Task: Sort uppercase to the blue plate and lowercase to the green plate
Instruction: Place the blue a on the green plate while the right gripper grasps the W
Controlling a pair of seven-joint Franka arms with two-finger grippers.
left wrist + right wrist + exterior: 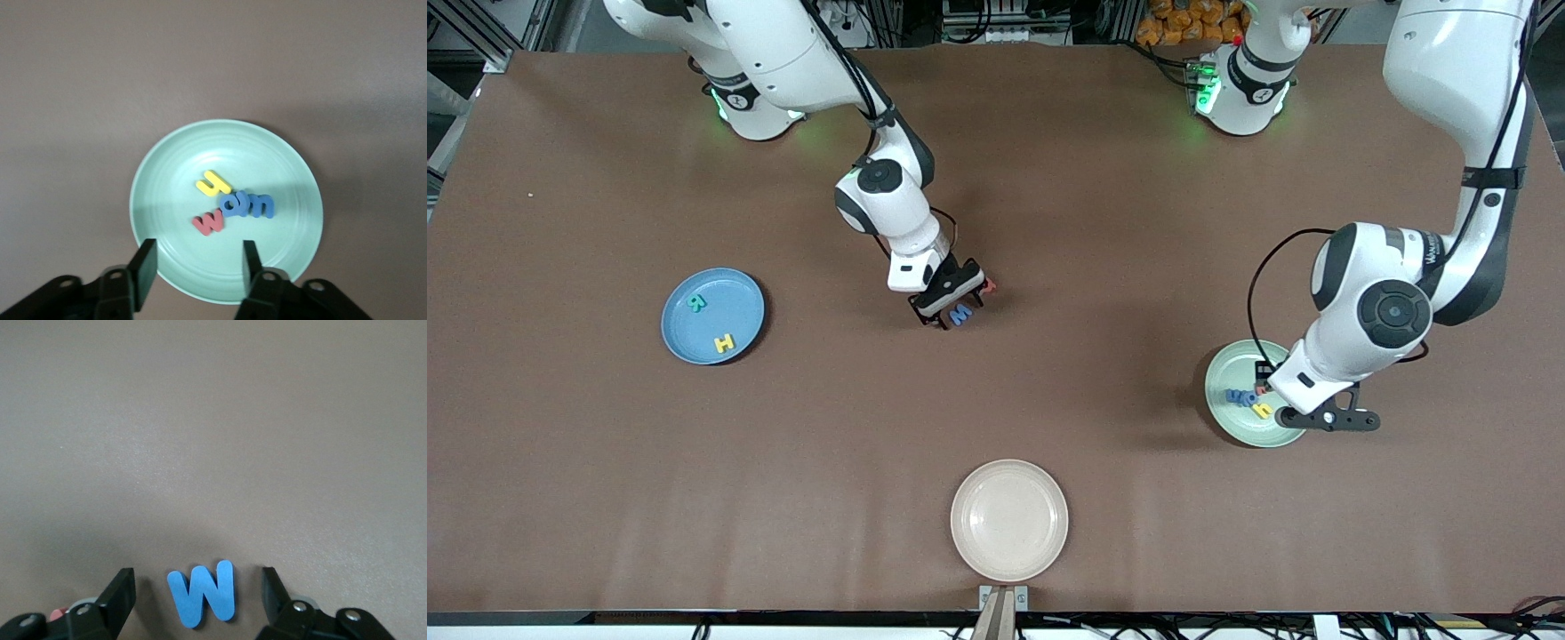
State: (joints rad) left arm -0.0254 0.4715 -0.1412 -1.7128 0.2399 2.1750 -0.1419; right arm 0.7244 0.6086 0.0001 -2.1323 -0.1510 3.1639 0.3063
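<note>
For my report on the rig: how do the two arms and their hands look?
Both arms are glossy white with dark grey joint caps and black cables along them; green lights glow at their bases. The left hand and right hand are black, with two flat fingers on bolted brackets.

A cream-white plate (1009,520) sits low in the middle of the frame on the brown table (1103,249), near the bottom edge. Just below it, at the table's edge, is a small metal bracket (1003,600). At the top centre, past the table, lies a pile of orange things (1192,22).
</note>
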